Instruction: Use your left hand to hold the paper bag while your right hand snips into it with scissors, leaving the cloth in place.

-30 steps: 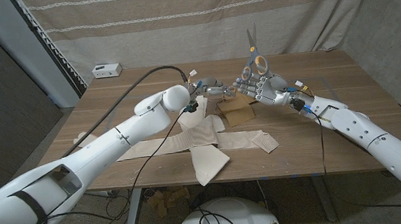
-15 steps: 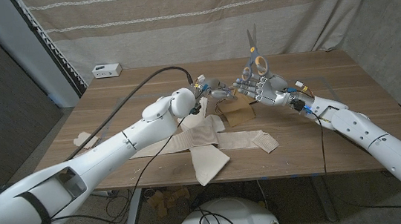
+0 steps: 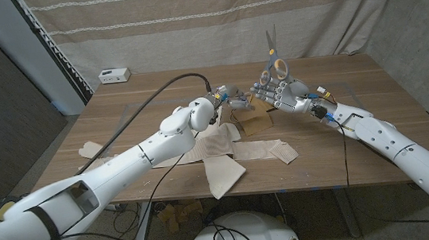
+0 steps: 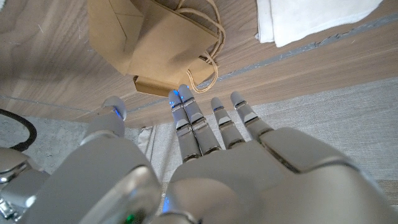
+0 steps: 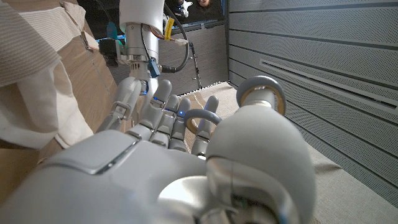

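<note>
The left hand [image 3: 232, 98] reaches across the wooden table [image 3: 355, 89], fingers spread and holding nothing, fingertips just short of the paper bag [image 3: 253, 120] lying at about five o'clock from it. The cloth [image 3: 218, 155] sprawls nearer the front edge. At three o'clock, the right hand [image 3: 280, 93] grips scissors [image 3: 272, 54], blades pointing up.

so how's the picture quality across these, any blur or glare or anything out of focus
Head view: even, soft light, no glare, sharp enough to show the scissors held up by the right hand. Left wrist view: the left hand is close and soft, while the paper bag is crisp. Right wrist view: the near hand is blurred, with bright sheen on its shell.
</note>
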